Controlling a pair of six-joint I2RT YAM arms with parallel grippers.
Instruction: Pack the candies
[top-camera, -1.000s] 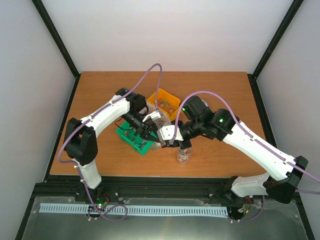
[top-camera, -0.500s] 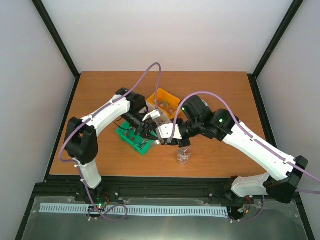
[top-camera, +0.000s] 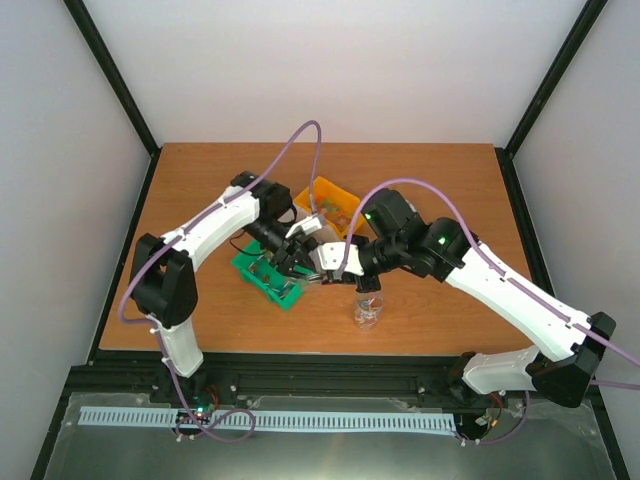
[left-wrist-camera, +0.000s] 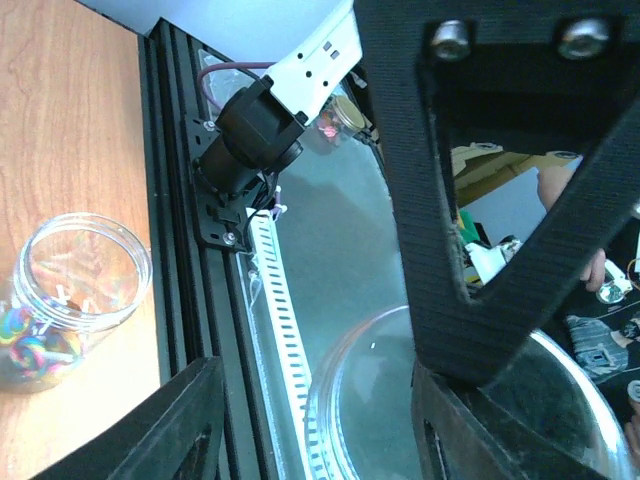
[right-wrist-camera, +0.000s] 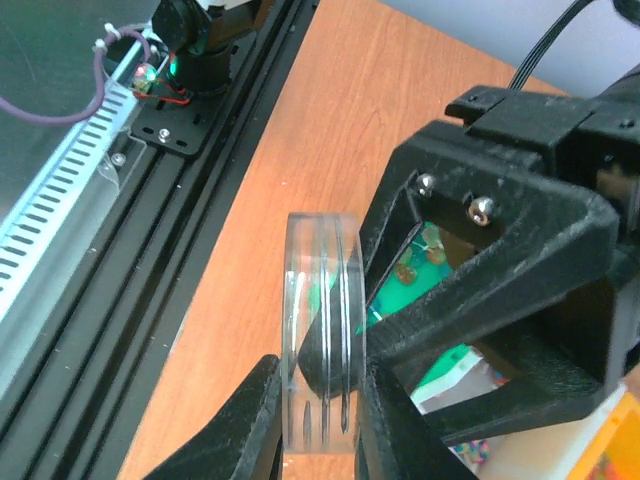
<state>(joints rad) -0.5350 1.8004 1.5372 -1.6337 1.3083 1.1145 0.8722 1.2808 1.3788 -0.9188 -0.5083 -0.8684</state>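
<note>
Left arm (top-camera: 205, 232): reaches from its base to a point over the green bin.
Green bin (top-camera: 252, 272): sits on the table (top-camera: 430, 180); it is the reference for every position below. The right wrist view shows a few brownish sweets inside it.
Left gripper (top-camera: 293, 265): directly above the green bin's right half. In its own wrist view the jaws stand apart, with the lid's flat face just ahead of them. Whether a finger touches the lid cannot be told.
Lid (right-wrist-camera: 320, 280): a clear round disc, standing on edge in the air at the green bin's right end, between the two grippers.
Right gripper (right-wrist-camera: 322, 420): just right of the green bin. Its fingers are clamped on the lid's two flat faces and hold it edge-up.
Yellow bin (top-camera: 342, 192): behind and to the right of the green bin, close to it; small items lie inside.
Jar (left-wrist-camera: 90, 270): clear, upright and uncovered, in front of and to the right of the green bin, near the table's front edge.
Candies (left-wrist-camera: 30, 345): a small multicoloured heap at the bottom of the jar; more lie in the two bins.
Right arm (top-camera: 500, 285): extends from the far right toward the green bin.
</note>
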